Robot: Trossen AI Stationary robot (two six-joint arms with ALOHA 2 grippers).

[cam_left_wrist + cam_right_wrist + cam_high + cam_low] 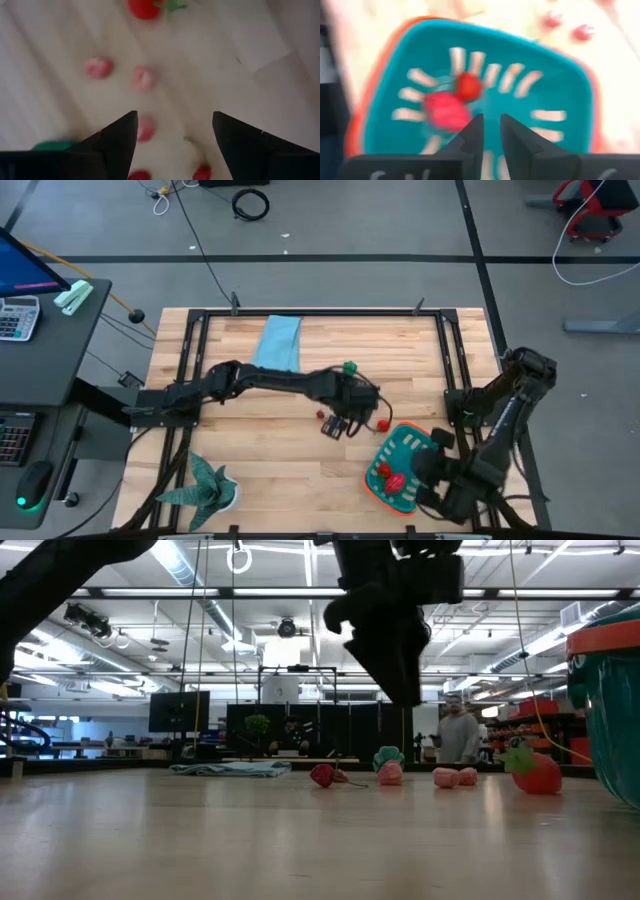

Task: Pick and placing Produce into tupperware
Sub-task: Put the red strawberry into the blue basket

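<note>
The teal tupperware (403, 452) with an orange rim sits at the table's near right and holds two red pieces (451, 102). My right gripper (491, 131) hovers over it, fingers shut to a narrow slit, holding nothing. My left gripper (174, 131) hangs open above the loose produce at mid-table and touches none of it. Below it lie pink pieces (143, 77), a red one (145, 7) and a green piece (52, 146). The low view shows them resting on the wood: a red piece (322, 775), pink ones (445, 777) and a strawberry (537, 773).
A light blue folded cloth (278, 340) lies at the far edge, and a green star-shaped plant (205, 485) stands at the near left corner. A dark frame (320, 312) borders the table. Bare wood stretches between the plant and the produce.
</note>
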